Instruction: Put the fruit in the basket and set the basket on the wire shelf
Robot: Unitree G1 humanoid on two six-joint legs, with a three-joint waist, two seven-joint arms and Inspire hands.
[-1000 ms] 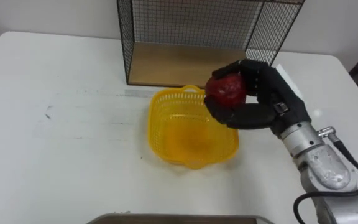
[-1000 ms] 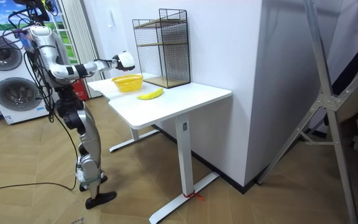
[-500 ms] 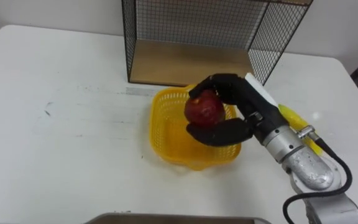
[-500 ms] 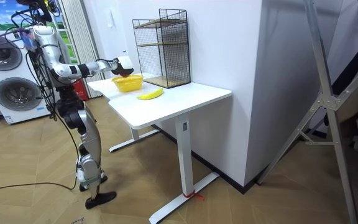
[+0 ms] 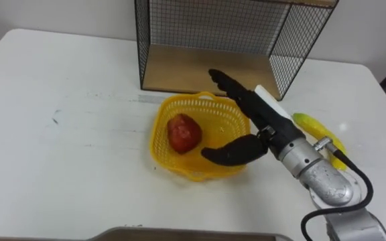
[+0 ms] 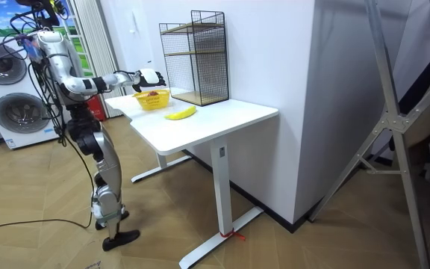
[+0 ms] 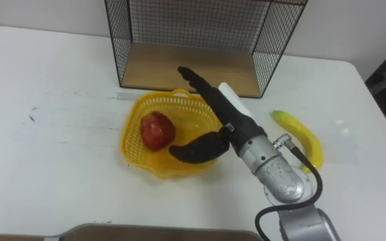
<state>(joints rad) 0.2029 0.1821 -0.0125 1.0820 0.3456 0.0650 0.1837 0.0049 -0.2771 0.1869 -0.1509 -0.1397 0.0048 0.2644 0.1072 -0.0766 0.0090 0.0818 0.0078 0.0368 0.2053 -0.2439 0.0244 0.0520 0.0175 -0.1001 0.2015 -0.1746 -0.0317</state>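
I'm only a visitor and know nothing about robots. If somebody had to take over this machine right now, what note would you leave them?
Right hand: open, fingers straight, over the basket, holding nothing.
Apple: in the basket, toward its left side.
Banana: on the table, right of the basket, beside the right forearm.
Basket: on the table, just in front of the wire shelf.
Done: apple is in.
Left: put the banana in the basket, then set the basket on the shelf.
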